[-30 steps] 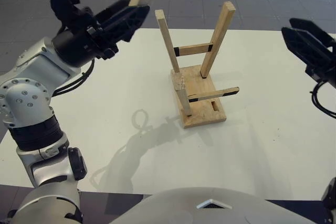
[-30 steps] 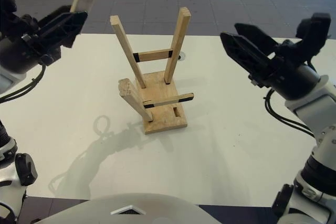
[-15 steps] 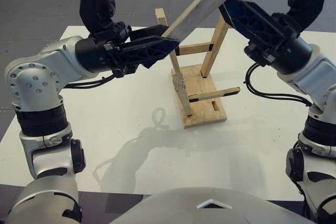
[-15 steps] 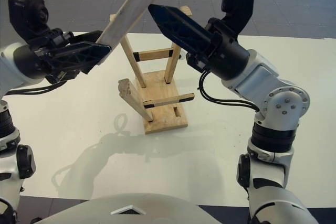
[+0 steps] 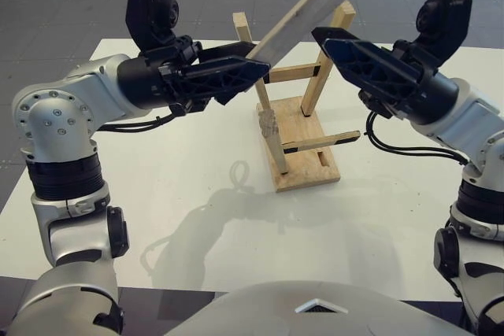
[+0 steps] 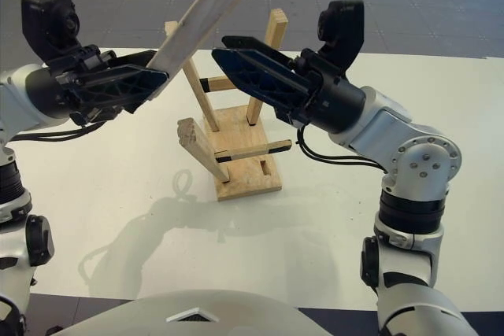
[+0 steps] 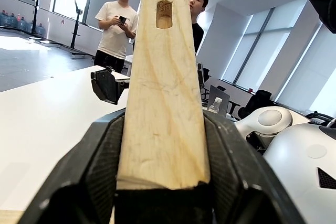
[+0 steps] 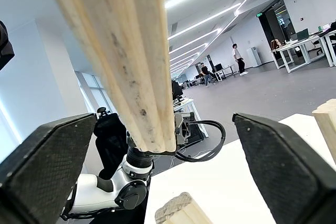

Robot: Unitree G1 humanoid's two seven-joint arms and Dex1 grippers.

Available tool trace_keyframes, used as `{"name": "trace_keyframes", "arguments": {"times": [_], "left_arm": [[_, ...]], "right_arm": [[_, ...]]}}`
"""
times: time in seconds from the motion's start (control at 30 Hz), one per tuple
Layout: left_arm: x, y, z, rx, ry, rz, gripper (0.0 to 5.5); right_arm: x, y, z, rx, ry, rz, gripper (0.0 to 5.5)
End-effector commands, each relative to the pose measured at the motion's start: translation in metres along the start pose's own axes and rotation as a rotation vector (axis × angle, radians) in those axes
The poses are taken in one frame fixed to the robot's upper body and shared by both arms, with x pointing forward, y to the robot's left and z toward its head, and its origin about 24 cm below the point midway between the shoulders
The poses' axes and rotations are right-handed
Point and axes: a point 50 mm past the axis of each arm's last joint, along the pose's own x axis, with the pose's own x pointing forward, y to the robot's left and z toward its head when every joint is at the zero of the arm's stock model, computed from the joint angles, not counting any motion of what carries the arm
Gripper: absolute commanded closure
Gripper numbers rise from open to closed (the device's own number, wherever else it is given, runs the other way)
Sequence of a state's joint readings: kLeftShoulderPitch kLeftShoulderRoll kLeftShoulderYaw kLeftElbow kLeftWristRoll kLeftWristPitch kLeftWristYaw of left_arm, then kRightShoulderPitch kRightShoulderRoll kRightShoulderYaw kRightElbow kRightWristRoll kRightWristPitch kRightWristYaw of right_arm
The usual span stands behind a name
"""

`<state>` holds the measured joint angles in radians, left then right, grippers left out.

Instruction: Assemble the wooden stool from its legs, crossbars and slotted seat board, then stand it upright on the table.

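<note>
The stool (image 5: 293,120) lies upside down in the middle of the white bench (image 5: 197,218), and it is not finished. Its seat board (image 5: 303,177) lies flat on the bench with the legs poking up.

At the 7 o'clock corner of the board stands the near leg (image 5: 274,143). A low crossbar (image 5: 323,143) runs out from it toward 3 o'clock, and its far end hangs free with nothing to plug into. Under that free end, at the 5 o'clock corner, I can see an empty slot (image 5: 324,160) (this looks like the spot for the last leg).

Farther back, the far left leg (image 5: 250,60) stands at 11 o'clock and the far right leg (image 5: 329,49) at 1 o'clock. A high crossbar (image 5: 291,74) joins them.

Up in the air, the left gripper (image 5: 256,68) comes in from 9 o'clock. Its jaws are closed tight on one end of the fourth leg (image 5: 315,1), which slants up toward 1 o'clock. The right gripper (image 6: 220,46) comes in from 3 o'clock with its jaws spread wide just short of that leg, not touching it.

So three legs and two crossbars are in. I think what is left is to fit the fourth leg and any crossbars that go with it, then turn the stool onto its feet.
</note>
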<state>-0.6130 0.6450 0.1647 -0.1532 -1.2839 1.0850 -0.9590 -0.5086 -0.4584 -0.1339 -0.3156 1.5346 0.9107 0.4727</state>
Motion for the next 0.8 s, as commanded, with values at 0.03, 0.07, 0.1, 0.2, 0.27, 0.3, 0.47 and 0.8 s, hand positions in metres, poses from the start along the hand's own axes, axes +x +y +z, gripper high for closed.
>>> {"name": "trace_keyframes", "arguments": {"times": [0.03,0.07,0.1,0.2,0.27,0.3,0.47,0.8], "left_arm": [[-0.001,0.000,0.001,0.017,0.007,0.011,3.45],[-0.001,0.001,0.000,0.018,0.008,0.014,3.45],[0.000,0.000,0.000,0.017,0.010,0.012,3.45],[0.001,0.000,-0.002,0.016,0.017,0.007,3.45],[0.002,-0.001,-0.003,0.016,0.021,0.005,3.45],[0.002,-0.001,-0.003,0.017,0.022,0.003,3.45],[0.003,-0.002,-0.003,0.019,0.020,-0.002,3.45],[0.003,-0.003,0.002,0.067,-0.002,0.001,3.45]], "right_arm": [[0.013,0.010,0.007,-0.024,-0.008,0.067,0.74],[0.015,0.011,0.008,-0.024,-0.010,0.078,0.74],[0.017,0.012,0.009,-0.025,-0.013,0.089,0.74],[0.023,0.010,0.011,-0.021,-0.027,0.092,0.74],[0.027,0.008,0.011,-0.018,-0.028,0.085,1.04],[0.028,0.008,0.010,-0.020,-0.022,0.084,1.22],[0.030,0.006,0.006,-0.027,0.013,0.074,2.13],[0.024,0.007,0.005,-0.038,0.042,0.058,3.36]]}}
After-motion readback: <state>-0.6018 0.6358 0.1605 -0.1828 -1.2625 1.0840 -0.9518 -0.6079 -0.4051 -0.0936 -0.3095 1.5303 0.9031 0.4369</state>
